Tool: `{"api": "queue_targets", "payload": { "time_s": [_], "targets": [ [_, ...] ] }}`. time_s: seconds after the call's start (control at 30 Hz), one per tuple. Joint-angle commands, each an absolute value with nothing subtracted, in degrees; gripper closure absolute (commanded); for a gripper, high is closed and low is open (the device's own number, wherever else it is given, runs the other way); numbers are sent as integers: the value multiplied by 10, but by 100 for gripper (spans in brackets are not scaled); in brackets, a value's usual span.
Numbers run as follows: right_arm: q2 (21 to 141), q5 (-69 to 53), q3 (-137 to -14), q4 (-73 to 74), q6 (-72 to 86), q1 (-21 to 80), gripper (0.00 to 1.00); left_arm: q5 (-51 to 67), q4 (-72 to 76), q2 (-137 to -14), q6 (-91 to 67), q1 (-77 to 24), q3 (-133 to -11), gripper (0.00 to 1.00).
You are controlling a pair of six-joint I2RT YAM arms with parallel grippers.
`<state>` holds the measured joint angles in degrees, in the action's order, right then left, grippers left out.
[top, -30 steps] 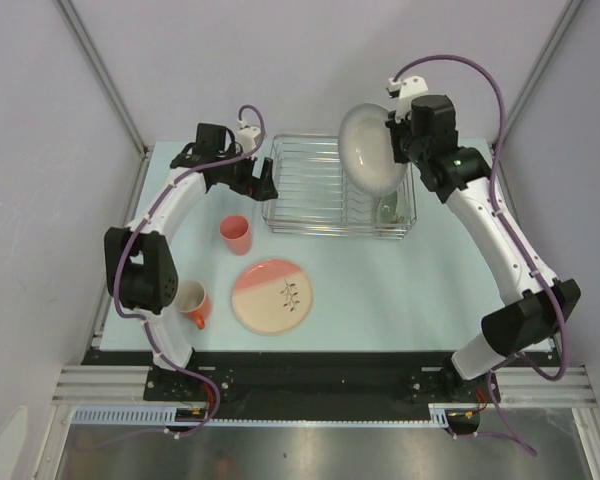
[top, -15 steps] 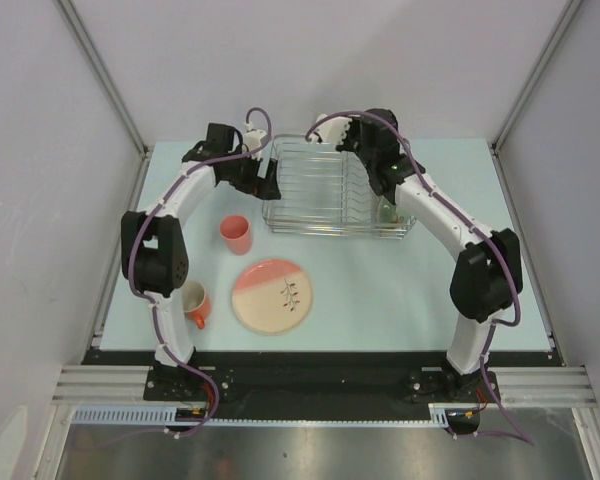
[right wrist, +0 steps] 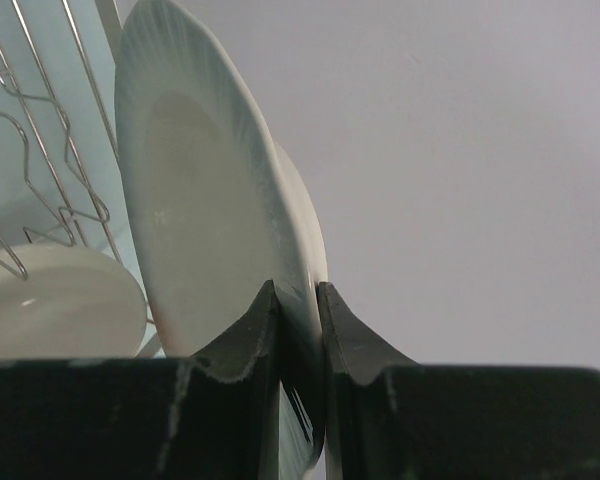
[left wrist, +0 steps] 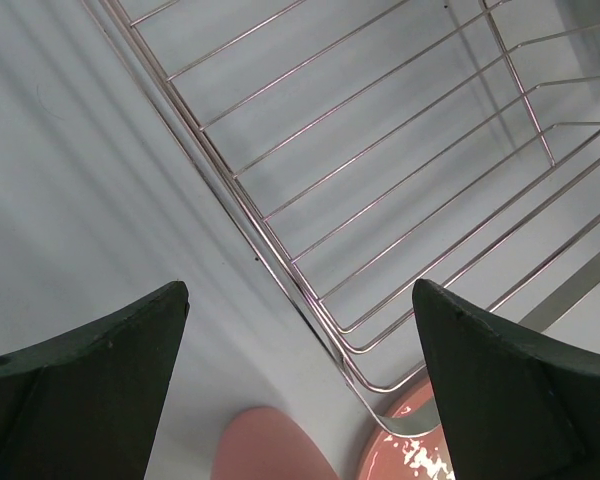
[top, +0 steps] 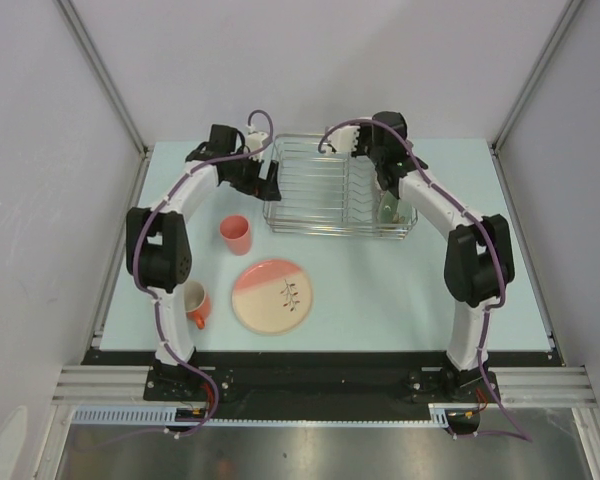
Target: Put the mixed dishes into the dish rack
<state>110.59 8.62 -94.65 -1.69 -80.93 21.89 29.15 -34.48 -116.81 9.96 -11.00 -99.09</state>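
Observation:
My right gripper [right wrist: 298, 300] is shut on the rim of the white plate [right wrist: 200, 200], which stands on edge over the back right of the dish rack [top: 320, 195]. A small cream bowl [right wrist: 50, 300] lies beside the plate inside the rack, and a green bowl [top: 390, 210] sits at the rack's right end. My left gripper [top: 267, 183] hangs open and empty at the rack's left edge [left wrist: 280, 260]. The salmon-pink tumbler [top: 235, 234], the orange mug [top: 193, 302] and the pink-and-cream plate [top: 271, 296] stand on the table in front.
The rack's upright wire slots [right wrist: 40, 150] rise just left of the held plate. Grey walls close in the table at the back and both sides. The left arm's elbow [top: 158, 255] stands over the mug's side of the table.
The right arm has swung the white plate from high over the rack's right end down and left to the rack's back, turning it edge-on. The left arm has barely moved.

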Motion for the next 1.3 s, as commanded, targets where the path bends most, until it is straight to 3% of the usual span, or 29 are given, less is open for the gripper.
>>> {"api": "queue_targets", "payload": {
  "time_s": [0.0,0.57,0.87,1.0,1.13,1.27],
  "targets": [
    [1111,58,-1004,-127,-853,226,100,293,-339,-1185,94,-111,-1030,0],
    [1164,18,-1016,-125,-839,213,100,308,-345,-1208,121,-105,-1033,0],
    [1172,7,-972,-171,-860,205,100,330,-354,-1220,132,-103,-1034,9],
    [1175,9,-954,-196,-842,207,83,325,-361,-1222,144,-103,-1032,9],
    [1174,22,-926,-221,-821,207,79,326,-365,-1216,149,-98,-1028,9],
    [1169,32,-906,-232,-802,206,68,326,-363,-1214,151,-95,-1023,9]
  ]
}}
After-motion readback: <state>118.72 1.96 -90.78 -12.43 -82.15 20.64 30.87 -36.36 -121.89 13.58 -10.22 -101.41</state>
